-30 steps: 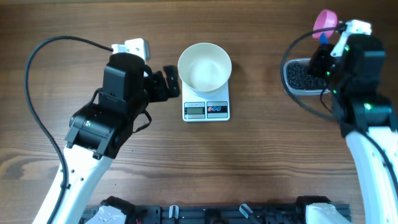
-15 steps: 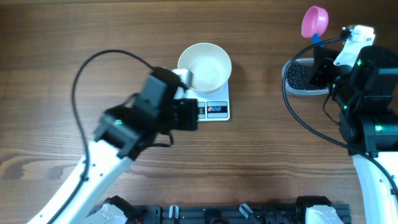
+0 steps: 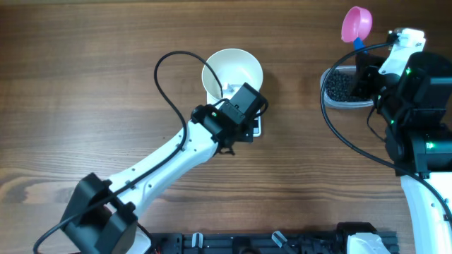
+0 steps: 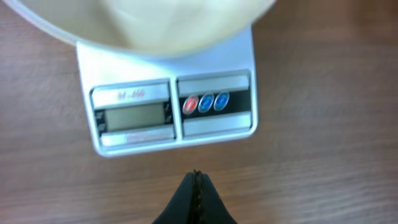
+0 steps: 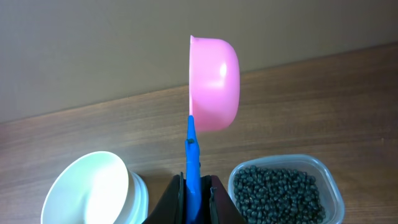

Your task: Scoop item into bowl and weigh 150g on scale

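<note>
Beads (image 3: pixel 340 86) heaped in tub (image 5: pixel 331 176), right edge | bowl (image 3: pixel 229 67) on scale (image 4: pixel 168 106), top centre | left gripper (image 4: pixel 196 182) pinched shut, empty, over scale's front, hiding it overhead | right gripper (image 5: pixel 194 184) clamps scoop (image 5: pixel 214 84) handle, cup upper right, above tub

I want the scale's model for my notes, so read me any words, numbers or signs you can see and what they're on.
Scale, strip above the display: a short marking, too blurred to read.
Display: no digits can be made out.
Buttons: tiny signs, too small to read.
Bowl, scoop, tub: no text.
</note>
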Robot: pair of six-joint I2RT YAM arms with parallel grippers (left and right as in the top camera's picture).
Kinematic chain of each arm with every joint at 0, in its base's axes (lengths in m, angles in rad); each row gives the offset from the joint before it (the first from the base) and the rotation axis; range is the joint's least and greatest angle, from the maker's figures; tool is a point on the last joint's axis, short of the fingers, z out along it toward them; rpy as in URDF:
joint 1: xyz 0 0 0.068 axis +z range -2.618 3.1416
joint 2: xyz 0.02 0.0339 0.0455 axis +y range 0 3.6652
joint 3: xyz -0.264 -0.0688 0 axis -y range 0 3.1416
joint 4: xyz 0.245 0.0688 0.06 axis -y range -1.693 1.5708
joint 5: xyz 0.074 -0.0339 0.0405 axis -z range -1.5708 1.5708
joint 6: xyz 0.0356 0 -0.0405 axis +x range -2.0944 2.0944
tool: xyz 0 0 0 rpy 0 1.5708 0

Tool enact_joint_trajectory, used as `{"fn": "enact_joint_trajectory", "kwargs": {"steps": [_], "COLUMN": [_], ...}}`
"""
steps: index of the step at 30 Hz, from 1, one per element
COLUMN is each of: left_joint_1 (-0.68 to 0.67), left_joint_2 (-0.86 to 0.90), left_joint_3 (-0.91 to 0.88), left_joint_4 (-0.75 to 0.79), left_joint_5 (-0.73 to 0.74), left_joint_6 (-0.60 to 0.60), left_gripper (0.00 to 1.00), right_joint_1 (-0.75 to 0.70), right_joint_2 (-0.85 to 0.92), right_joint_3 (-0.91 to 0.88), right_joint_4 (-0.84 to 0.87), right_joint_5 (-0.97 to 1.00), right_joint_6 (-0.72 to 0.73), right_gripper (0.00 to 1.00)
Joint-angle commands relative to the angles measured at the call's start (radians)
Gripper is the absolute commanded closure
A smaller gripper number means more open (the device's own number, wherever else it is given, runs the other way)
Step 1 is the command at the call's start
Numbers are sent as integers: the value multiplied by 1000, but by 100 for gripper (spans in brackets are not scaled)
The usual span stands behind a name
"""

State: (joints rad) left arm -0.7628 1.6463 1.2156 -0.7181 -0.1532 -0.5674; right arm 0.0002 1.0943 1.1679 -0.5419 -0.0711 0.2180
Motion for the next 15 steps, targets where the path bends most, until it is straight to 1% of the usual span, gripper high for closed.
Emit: {"fn": "enact_joint_trajectory", "kwargs": {"steps": [1,6,9,15], "left_joint_1": [26,27,27,27], "left_joint_2": [47,136,159,216], "left_joint_3": [-4,-5,-5,-5], "left_joint_4": [62,80,91,148], "left_joint_5": [-22,-18,14,13], "left_joint_6": [-13,-13,-13,-11], "left_gripper": [96,96,96,96], "right_joint_1": [-2,-2,-2,-2], "right_joint_2": [-10,-10,-10,-10], "right_joint_3": [15,15,15,15], "right_joint_4": [3,25,55,59], "right_joint_5": [-16,-16,-16,-16], "right_joint_6": [-9,-5,-6,-6], "right_gripper": [96,96,96,96]}}
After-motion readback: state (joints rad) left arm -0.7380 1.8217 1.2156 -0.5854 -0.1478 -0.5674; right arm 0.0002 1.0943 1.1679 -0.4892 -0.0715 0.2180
